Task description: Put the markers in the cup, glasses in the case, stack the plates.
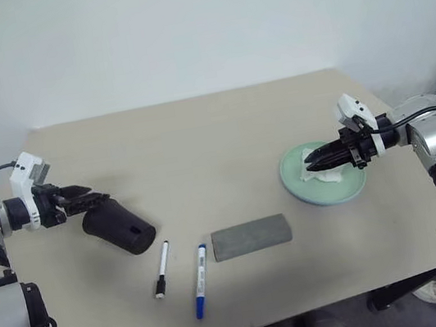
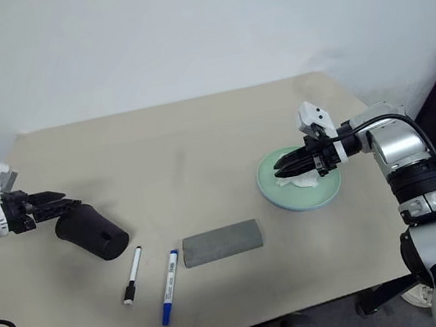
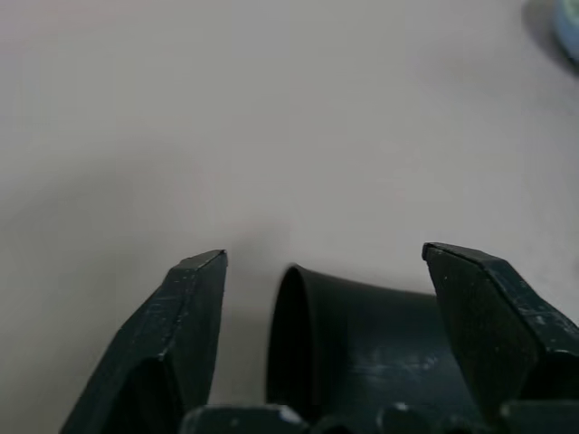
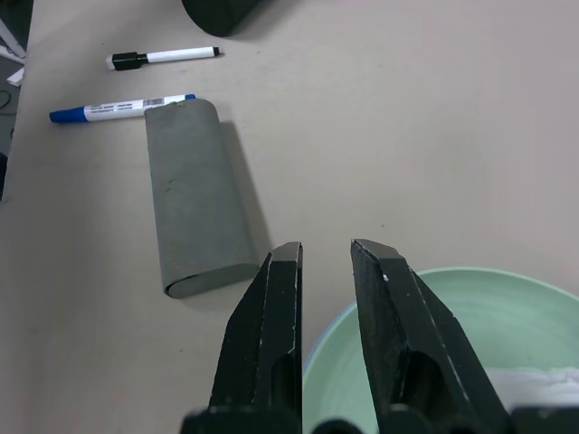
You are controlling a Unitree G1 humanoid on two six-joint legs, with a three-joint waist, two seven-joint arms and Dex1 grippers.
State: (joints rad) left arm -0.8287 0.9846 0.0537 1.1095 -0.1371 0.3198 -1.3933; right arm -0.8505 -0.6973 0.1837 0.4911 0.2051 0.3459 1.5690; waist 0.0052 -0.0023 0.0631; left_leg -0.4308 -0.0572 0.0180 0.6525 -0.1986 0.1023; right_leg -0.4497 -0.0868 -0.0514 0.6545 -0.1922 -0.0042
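Black cup [image 1: 118,227] lies tipped on its side at the table's [image 1: 197,134] left, near two white markers: black-capped [image 1: 162,269], blue-capped [image 1: 201,281]. Grey case [image 1: 251,236] closed beside them. Beige tabletop, plain white wall. Left gripper [image 3: 321,267] spread open around the cup's rim. Right gripper [image 4: 324,258] over the mint plate [image 1: 355,187], jaws narrowly apart, holding nothing.

Table [image 1: 199,150]: smooth matt beige top, laminate-like. Cup [image 1: 118,226]: matt black, looks plastic, faint sheen inside rim. Case [image 1: 251,236]: grey, fabric-like weave, matt, slightly rough. Plate [image 1: 294,174]: mint green plastic, smooth, soft gloss. Tissue [image 1: 330,177] on plate: crumpled white paper. Markers [image 1: 162,269]: smooth white plastic barrels, longer one with glossy printed label. Right tool [image 4: 324,258]: black plastic fingers, dull, scuffed.
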